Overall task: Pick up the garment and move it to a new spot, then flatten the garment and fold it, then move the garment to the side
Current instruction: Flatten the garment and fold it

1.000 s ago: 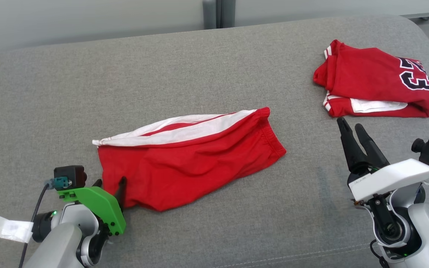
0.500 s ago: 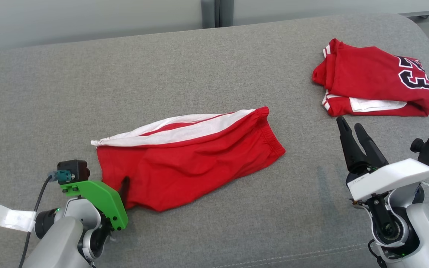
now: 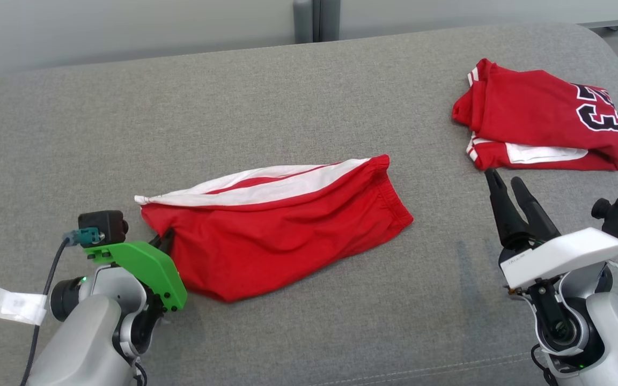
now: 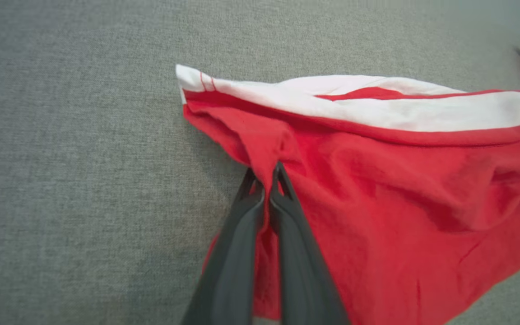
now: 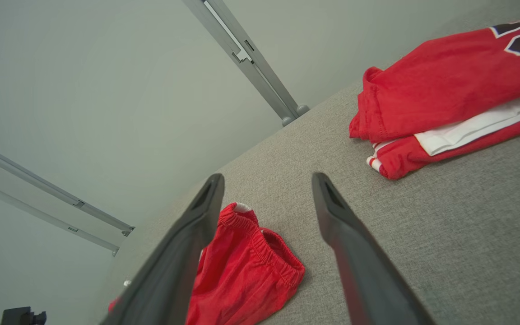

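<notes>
Garment and everything else sit on a broad grey cushion, the biggest thing we see. We find the garment, red shorts with a white side stripe, lying rumpled near the cushion's middle, its elastic waistband toward the right. A folded red jersey with dark numerals rests well apart from it at the far right. Our left claw is closed tight on a fold of red cloth at the garment's left end, the cloth pinched between both fingers. Our right claw stands spread wide with nothing in it, just short of the jersey's near edge and clear of the garment.
</notes>
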Controlling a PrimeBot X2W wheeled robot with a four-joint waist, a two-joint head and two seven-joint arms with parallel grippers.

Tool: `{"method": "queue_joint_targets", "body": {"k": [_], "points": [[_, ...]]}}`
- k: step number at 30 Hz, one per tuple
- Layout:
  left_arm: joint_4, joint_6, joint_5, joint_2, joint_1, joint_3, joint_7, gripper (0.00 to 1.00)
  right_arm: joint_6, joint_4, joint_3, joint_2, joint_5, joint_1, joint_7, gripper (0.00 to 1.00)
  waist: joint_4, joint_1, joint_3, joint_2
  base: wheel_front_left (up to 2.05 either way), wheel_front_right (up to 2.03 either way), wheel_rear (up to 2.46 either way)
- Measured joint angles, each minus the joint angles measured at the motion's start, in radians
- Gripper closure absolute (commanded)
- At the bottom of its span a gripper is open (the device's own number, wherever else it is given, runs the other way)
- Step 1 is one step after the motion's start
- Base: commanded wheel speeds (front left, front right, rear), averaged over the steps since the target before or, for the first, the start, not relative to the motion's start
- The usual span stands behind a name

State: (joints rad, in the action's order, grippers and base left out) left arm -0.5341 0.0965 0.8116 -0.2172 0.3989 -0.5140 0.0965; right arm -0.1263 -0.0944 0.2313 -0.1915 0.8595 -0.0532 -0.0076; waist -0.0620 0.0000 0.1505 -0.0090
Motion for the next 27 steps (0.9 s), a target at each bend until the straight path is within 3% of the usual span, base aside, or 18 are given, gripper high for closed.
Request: {"method": "queue_joint_targets", "body": {"k": [6,14,27], "points": [[0.067,-0.002,-0.010,-0.016,0.012,0.005,-0.027,1.00,0.000,0.000,-0.002,0.000,-0.010,0.000,0.002,0.00,0.006,0.0000,-0.010,0.0000,0.00,0.00,0.00],[0.145,-0.019,-0.008,0.007,0.015,-0.005,-0.026,1.00,0.000,0.001,0.015,0.003,-0.016,0.000,0.019,0.00,-0.004,0.0000,-0.024,0.0000,0.00,0.00,0.00],[0.293,-0.026,0.004,0.080,0.074,-0.073,0.049,1.00,0.000,-0.002,0.031,0.021,-0.023,0.000,0.027,0.00,-0.098,0.0000,-0.027,0.0000,0.00,0.00,0.00]]}}
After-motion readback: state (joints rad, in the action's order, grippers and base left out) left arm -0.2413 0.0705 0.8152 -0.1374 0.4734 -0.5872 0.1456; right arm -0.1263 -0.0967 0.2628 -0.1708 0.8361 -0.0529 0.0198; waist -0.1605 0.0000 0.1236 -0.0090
